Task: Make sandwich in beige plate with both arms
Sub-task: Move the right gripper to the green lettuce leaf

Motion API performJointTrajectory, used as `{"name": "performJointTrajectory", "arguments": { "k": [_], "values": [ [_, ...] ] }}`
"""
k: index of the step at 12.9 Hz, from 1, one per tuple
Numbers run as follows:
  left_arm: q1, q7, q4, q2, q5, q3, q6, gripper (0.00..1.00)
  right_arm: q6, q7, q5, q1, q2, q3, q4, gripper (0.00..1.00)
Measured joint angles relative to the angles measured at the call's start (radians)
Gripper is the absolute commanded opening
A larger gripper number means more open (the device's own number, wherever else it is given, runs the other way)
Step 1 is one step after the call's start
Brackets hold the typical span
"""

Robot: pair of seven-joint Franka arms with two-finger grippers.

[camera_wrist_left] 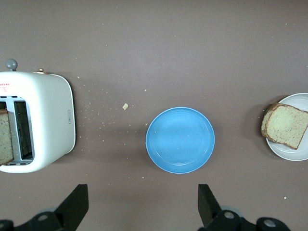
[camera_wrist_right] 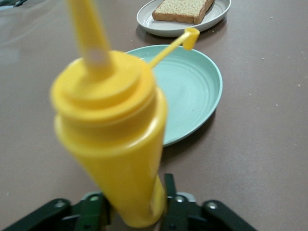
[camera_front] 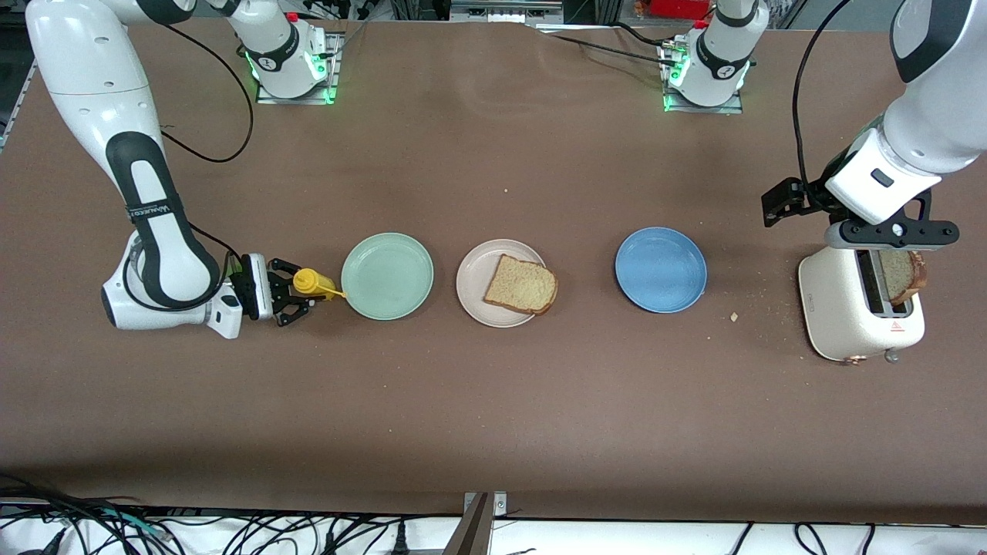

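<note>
Nearest the camera, a toaster (camera_front: pixel 856 308) kept one bread slice (camera_front: pixel 904 275) beneath the spread left hand (camera_front: pixel 894 235). Another slice (camera_front: pixel 523 284) lay on the beige plate (camera_front: pixel 474 274). Right hand (camera_front: pixel 297 297) bracketed a mustard bottle (camera_front: pixel 312 282); grip uncertain.

The table (camera_front: pixel 493 401) is plain brown. Three plates: mint green plate (camera_front: pixel 387 276), beige plate (camera_front: pixel 478 289) under speckled brown bread (camera_front: pixel 521 285), blue plate (camera_front: pixel 661 270). The bottle (camera_front: pixel 311 283) is yellow, the toaster (camera_front: pixel 837 308) cream-white.
</note>
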Motion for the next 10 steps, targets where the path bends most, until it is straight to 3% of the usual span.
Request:
{"name": "performJointTrajectory", "arguments": {
  "k": [4,7,10],
  "values": [
    [0.0,0.0,0.0,0.0,0.0,0.0,0.0,1.0,0.03,-0.014,-0.036,-0.001,-0.005,-0.003,0.02,1.0],
    [0.0,0.0,0.0,0.0,0.0,0.0,0.0,1.0,0.083,-0.005,-0.153,-0.001,-0.055,-0.019,0.024,1.0],
    [0.0,0.0,0.0,0.001,0.0,0.0,0.0,1.0,0.18,0.063,-0.309,-0.006,-0.161,-0.053,-0.055,1.0]
  ]
}}
